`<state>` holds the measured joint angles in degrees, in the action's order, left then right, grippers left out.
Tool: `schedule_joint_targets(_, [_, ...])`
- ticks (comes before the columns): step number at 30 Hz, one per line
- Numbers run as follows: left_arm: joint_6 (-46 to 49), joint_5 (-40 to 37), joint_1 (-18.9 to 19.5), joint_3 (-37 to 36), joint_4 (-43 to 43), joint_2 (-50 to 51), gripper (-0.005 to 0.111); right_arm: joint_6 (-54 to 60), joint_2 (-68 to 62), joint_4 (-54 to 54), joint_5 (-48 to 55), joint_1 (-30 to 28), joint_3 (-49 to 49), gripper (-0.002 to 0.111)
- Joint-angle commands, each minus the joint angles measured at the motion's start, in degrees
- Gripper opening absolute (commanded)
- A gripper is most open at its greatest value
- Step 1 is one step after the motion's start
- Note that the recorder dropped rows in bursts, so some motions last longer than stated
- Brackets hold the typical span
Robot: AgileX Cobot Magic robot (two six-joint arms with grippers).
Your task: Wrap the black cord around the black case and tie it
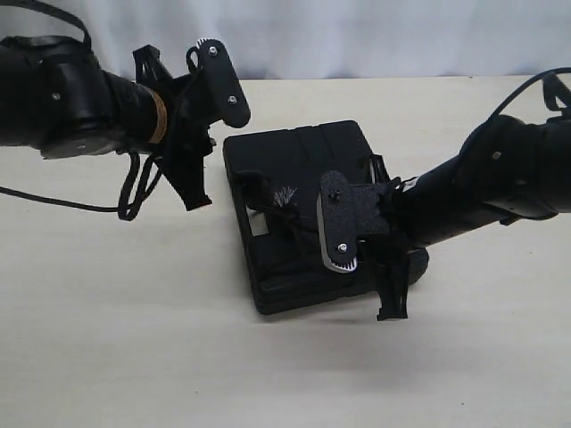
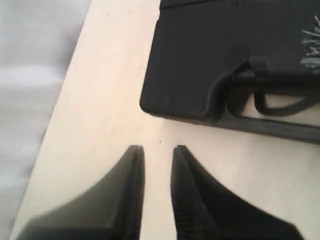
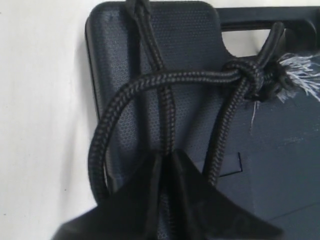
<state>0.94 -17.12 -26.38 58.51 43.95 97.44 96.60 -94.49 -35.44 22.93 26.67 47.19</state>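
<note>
The black case (image 1: 303, 152) lies flat in the middle of the table. The black cord (image 3: 150, 82) is looped over it and knotted beside the handle slot, with its frayed end (image 3: 300, 75) sticking out past the knot (image 3: 250, 80). My right gripper (image 3: 165, 156) is over the case's near right part, shut on one strand of the cord. In the exterior view it is my right gripper (image 1: 393, 308) at the case's edge. My left gripper (image 1: 196, 198) hangs left of the case, above the table. Its jaws (image 2: 157, 147) stand a little apart with nothing between them.
A light wooden table (image 1: 134, 339) carries everything, with a white backdrop (image 1: 357, 36) behind its far edge. Thin smooth arm cables (image 1: 134, 192) dangle under the left arm. The table's edge (image 2: 60, 115) runs close to the left gripper.
</note>
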Motion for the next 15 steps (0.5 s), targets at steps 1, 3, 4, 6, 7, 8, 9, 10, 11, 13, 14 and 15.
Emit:
schedule_joint_targets(1, [11.15,-20.43,-4.36,5.9,-19.13,-0.55,0.005,-0.44,-0.01,-0.11,-0.54,0.09,0.13,0.004])
schedule_joint_targets(3, [17.41,-25.77,-5.49,8.31,-28.54,-0.55,0.004,-0.44,-0.01,-0.11,-0.54,0.09,0.13,0.004])
schedule_joint_targets(4, [20.42,-28.03,-6.0,9.45,-34.99,-0.55,0.004,-0.44,-0.01,-0.11,-0.54,0.09,0.13,0.004])
schedule_joint_targets(6, [25.41,-29.13,-6.74,9.89,-44.37,-0.55,0.004,-0.44,-0.01,-0.11,-0.54,0.09,0.13,0.004])
schedule_joint_targets(7, [28.71,-29.13,-7.14,9.89,-48.61,-0.55,0.004,-0.44,-0.01,-0.11,-0.54,0.09,0.13,0.004])
schedule_joint_targets(8, [31.27,-28.9,-7.39,9.89,-51.9,-0.55,0.004,-0.44,-0.01,-0.11,-0.54,0.09,0.13,0.004])
schedule_joint_targets(9, [33.82,-28.42,-7.67,9.89,-53.69,-0.55,0.004,-0.44,-0.01,-0.11,-0.54,0.09,0.13,0.004])
schedule_joint_targets(10, [36.95,-26.67,-7.67,9.89,-58.39,-0.55,0.004,-0.44,-0.01,-0.11,-0.54,0.09,0.13,0.004])
schedule_joint_targets(11, [36.95,-25.65,-7.67,9.89,-59.76,-0.55,0.004,-0.44,-0.01,-0.11,-0.54,0.09,0.13,0.004])
schedule_joint_targets(13, [36.95,-22.89,-7.67,9.89,-61.48,-0.42,0.004,-0.44,-0.01,-0.11,-0.54,0.09,0.13,0.004])
schedule_joint_targets(14, [36.95,-22.12,-7.67,9.89,-62.25,-0.04,0.004,-0.44,-0.01,-0.11,-0.54,0.09,0.13,0.004])
schedule_joint_targets(15, [37.12,-21.38,-7.67,9.89,-62.93,0.87,0.004,-0.44,-0.01,-0.11,-0.54,0.09,0.13,0.004])
